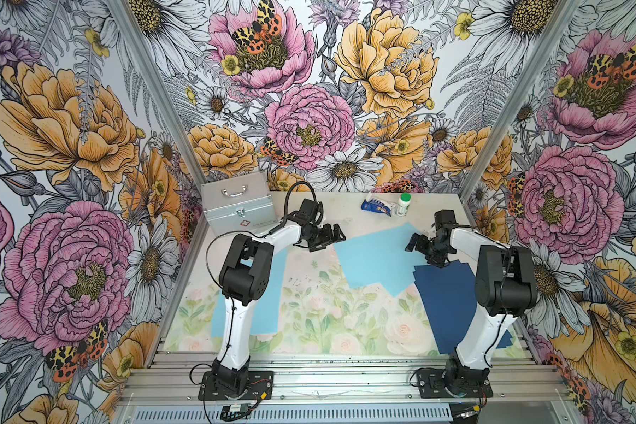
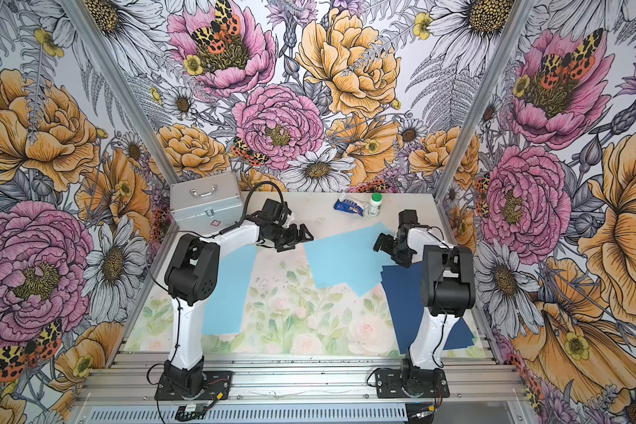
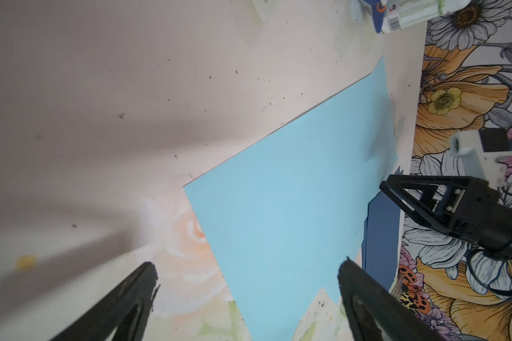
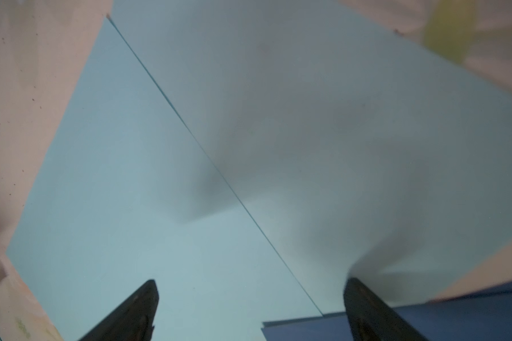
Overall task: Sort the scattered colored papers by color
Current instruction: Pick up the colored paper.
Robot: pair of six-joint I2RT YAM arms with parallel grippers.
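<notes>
Two overlapping light sky blue papers (image 1: 375, 257) (image 2: 346, 260) lie mid-table in both top views. Another light blue sheet (image 1: 268, 293) (image 2: 228, 293) lies at the left, partly hidden by my left arm. Dark navy papers (image 1: 448, 301) (image 2: 408, 304) are stacked at the right under my right arm. My left gripper (image 1: 333, 235) (image 3: 249, 265) hovers open over the left edge of the middle light blue paper (image 3: 293, 192). Open as well, my right gripper (image 1: 417, 244) (image 4: 250, 283) hangs above the light blue sheets (image 4: 130, 177), where the navy stack (image 4: 308, 327) begins. Neither gripper holds anything.
A silver case (image 1: 235, 205) stands at the back left. A blue-and-white packet (image 1: 377, 207) and a white bottle with a green cap (image 1: 404, 205) sit at the back. Floral walls close in the sides and back. An aluminium rail (image 1: 346, 378) runs along the front.
</notes>
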